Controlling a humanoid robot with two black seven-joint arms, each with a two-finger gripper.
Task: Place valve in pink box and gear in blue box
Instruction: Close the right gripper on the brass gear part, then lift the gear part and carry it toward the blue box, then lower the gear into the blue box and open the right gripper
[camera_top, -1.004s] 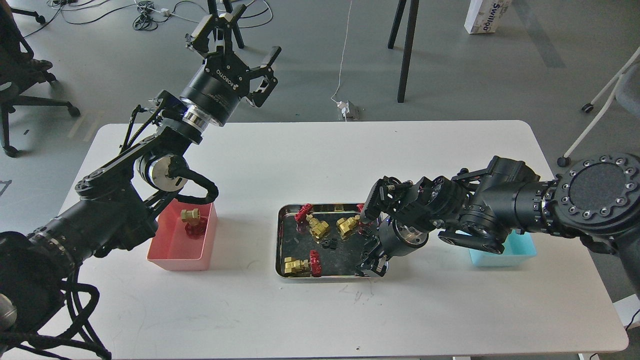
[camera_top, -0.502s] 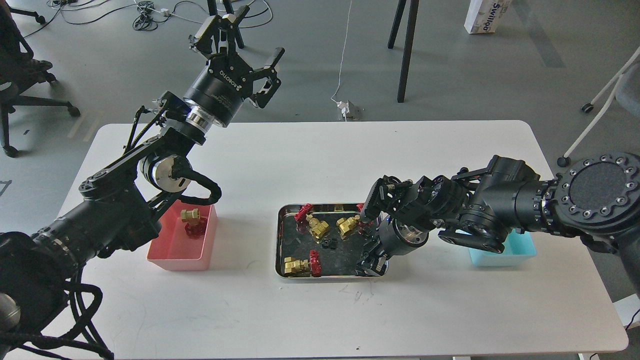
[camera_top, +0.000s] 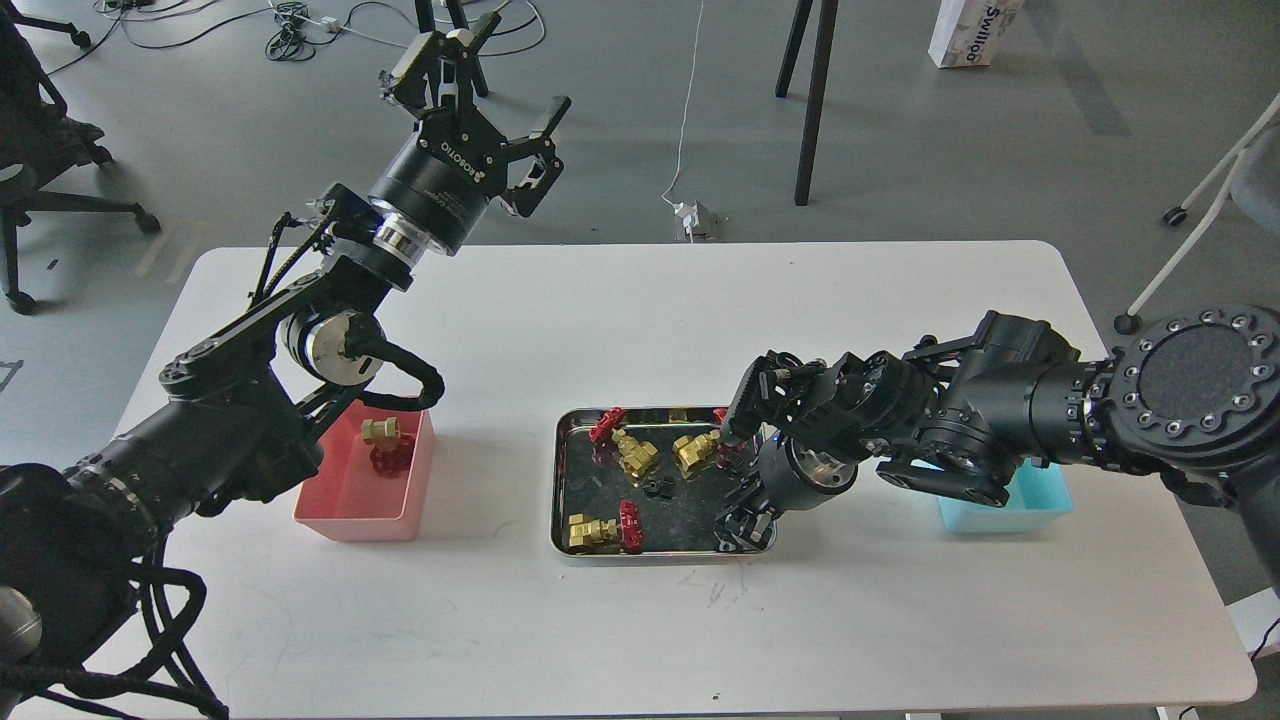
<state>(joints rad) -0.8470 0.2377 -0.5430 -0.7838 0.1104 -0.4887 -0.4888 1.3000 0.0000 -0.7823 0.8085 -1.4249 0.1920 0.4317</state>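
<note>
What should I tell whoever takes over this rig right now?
Left hand: open, empty, raised beyond the table's far edge.
Right hand: low at the shiny steel tray's near right corner; grip unclear.
Done: one brass valve with red handwheel lies in the salmon-pink plastic box.
Left: three valves and small black gears remain in the tray; the light cyan box is mostly hidden.

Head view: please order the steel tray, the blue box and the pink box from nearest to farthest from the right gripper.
1. Steel tray: the right gripper is over its near right corner.
2. Blue box: to the right, partly hidden behind the arm.
3. Pink box: far left, one valve inside.
</note>
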